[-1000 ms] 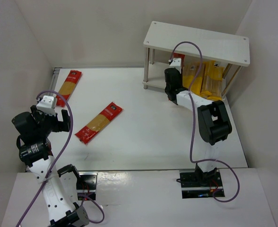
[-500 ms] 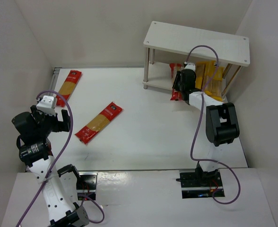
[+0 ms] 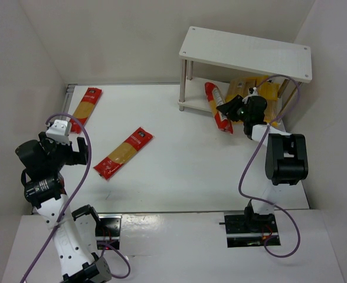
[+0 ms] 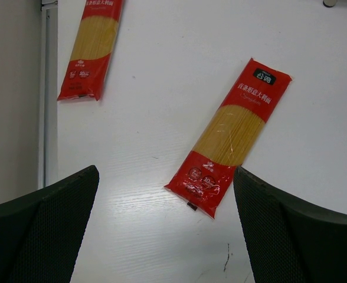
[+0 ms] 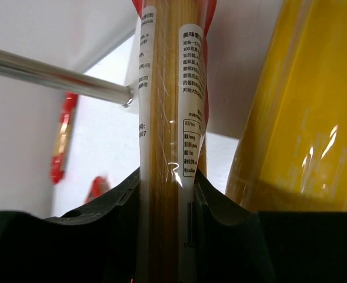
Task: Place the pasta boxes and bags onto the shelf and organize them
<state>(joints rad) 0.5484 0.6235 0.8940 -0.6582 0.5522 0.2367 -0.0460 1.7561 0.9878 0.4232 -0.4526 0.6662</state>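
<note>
Against the left wall, the left arm (image 3: 43,177) is raised above the white desk (image 3: 173,159). Its dark mesh-faced left fingers (image 4: 49,230) are spread wide apart with nothing between them.

Far out on the left edge of the desk lies a long flat red-ended spaghetti pack with a clear window of pale pasta (image 3: 86,107) (image 4: 94,50). A second red-ended spaghetti pack (image 3: 123,153) (image 4: 229,132) lies slanted near the middle of the desk, well apart from the first. The wrist view shows it below the gap between the left fingers.

On the right stands the small white two-tier shelf with thin pale legs (image 3: 244,50). A third red-ended pack (image 3: 216,106) (image 5: 167,118) sits slanted at its left front. The far end of this pack is under the top board and the near end sticks out over the desk. The right fingers (image 5: 114,218) are clenched on this third pack, pressing both of its narrow sides. A shelf leg (image 5: 55,73) ends just left of it in the wrist view.

Just beside it on the right, bright yellow glossy spaghetti packs (image 3: 257,94) (image 5: 303,118) lie on the lower tier.
</note>
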